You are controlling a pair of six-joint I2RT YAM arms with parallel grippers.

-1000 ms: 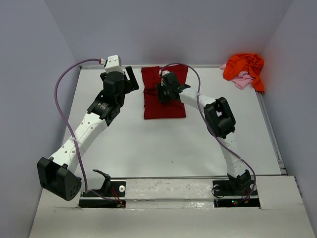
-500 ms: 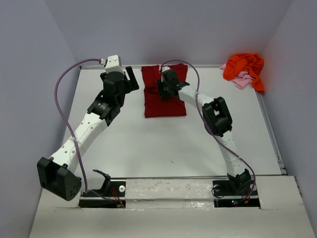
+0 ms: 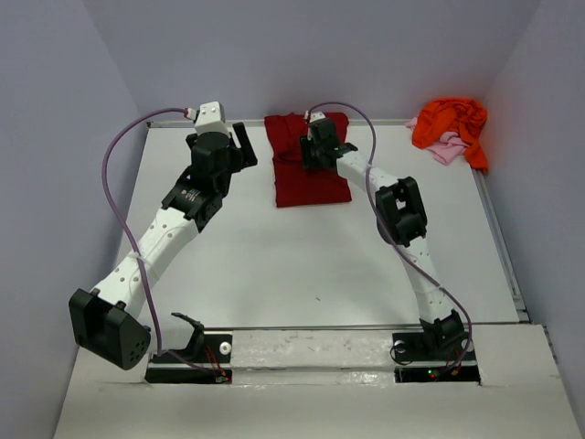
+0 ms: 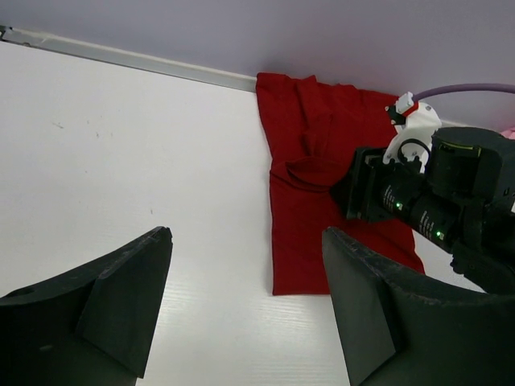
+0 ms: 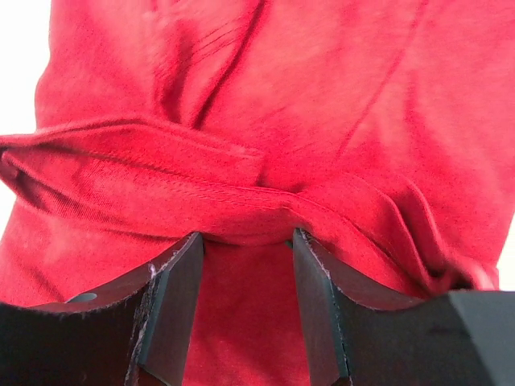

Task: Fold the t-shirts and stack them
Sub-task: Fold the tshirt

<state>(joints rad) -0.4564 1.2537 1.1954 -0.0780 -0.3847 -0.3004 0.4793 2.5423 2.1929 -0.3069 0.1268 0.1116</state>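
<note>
The dark red t-shirt (image 3: 311,183) lies folded into a broad rectangle at the back middle of the table, its far end bunched against the back wall. My right gripper (image 3: 315,153) rests on it, jaws apart, with a raised ridge of red cloth (image 5: 241,201) at the fingertips (image 5: 189,257). My left gripper (image 3: 243,144) is open and empty, hovering left of the shirt; its view shows the shirt (image 4: 314,177) and the right wrist (image 4: 426,201) on it. The orange t-shirt (image 3: 450,122) lies crumpled on the pale pink one (image 3: 448,150) in the back right corner.
The back wall rail (image 3: 183,125) runs behind the left gripper. The right table edge (image 3: 498,229) runs beside the orange and pink pile. The arm bases (image 3: 311,352) sit at the near edge.
My right gripper has moved toward the back wall and slightly right, and the red shirt has slid with it, its far end now bunching at the wall. The left arm has not moved.
</note>
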